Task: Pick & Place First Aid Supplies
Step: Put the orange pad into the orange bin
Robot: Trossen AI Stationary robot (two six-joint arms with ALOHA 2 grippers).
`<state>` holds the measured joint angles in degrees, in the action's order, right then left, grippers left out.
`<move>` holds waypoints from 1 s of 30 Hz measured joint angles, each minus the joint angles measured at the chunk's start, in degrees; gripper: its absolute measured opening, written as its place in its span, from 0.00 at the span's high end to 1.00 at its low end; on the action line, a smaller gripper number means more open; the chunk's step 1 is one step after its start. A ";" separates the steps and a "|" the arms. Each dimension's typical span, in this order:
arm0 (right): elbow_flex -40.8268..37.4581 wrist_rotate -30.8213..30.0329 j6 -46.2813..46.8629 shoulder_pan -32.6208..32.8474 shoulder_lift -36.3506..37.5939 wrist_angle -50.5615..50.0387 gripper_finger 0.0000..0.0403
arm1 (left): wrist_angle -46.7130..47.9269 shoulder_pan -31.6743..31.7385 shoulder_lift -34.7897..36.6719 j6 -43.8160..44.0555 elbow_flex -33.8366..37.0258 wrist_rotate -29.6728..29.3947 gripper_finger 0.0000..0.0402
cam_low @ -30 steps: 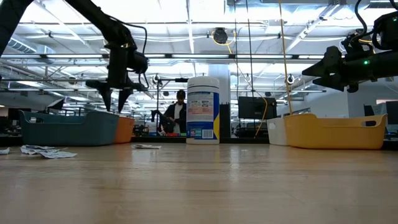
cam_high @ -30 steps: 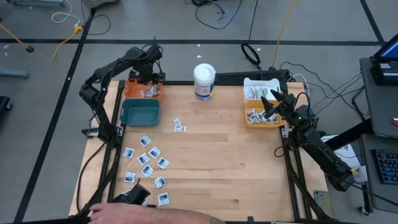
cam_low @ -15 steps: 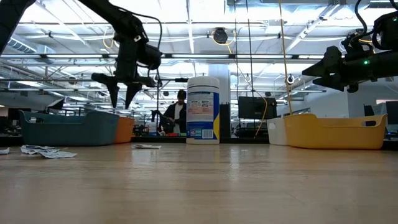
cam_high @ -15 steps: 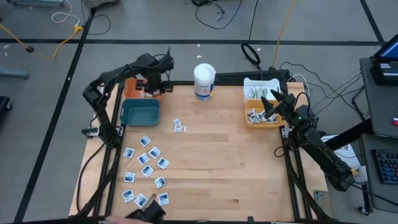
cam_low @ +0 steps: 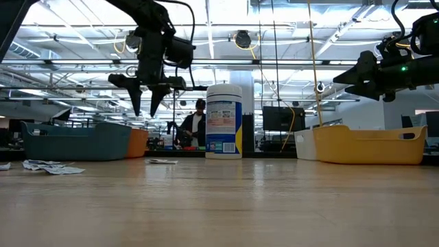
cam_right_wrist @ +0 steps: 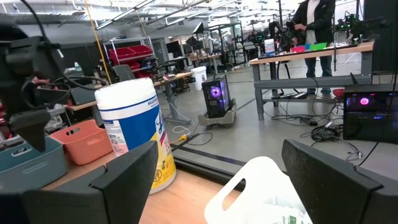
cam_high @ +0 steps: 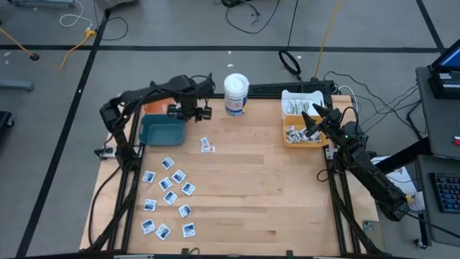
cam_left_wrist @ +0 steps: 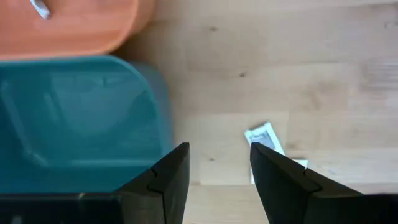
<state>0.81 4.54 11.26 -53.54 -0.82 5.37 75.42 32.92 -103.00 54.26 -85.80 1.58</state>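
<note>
Sachets (cam_high: 167, 196) scattered lower left on table; centre and right boards bare.
Left gripper (cam_high: 203, 112), fingers apart and empty, hovers beside teal bin (cam_high: 161, 130) edge; right gripper (cam_high: 310, 122), wide open, over yellow bin (cam_high: 286, 136).

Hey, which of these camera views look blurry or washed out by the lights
Left wrist view: the teal bin is smeared by motion blur, the packets soft. Low view: bright ceiling lights silhouette the left gripper. High view: evenly lit, sharp. Right wrist view: own fingers out of focus.
</note>
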 joint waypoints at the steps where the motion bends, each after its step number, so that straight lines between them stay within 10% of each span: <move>1: 0.00 0.01 -0.01 0.00 -0.02 0.00 0.16 | -0.04 -0.76 0.00 0.79 0.00 0.00 0.56; 18: 0.00 0.00 -0.01 0.00 0.00 0.00 0.16 | -1.96 -11.07 0.00 8.14 0.00 1.01 0.56; 30: 0.01 0.00 0.00 0.00 -0.02 0.00 0.16 | -4.03 -16.17 -1.90 -40.21 0.00 1.03 0.56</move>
<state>0.82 4.55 11.26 -53.54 -0.84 5.37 71.39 16.75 -104.90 14.05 -85.80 2.62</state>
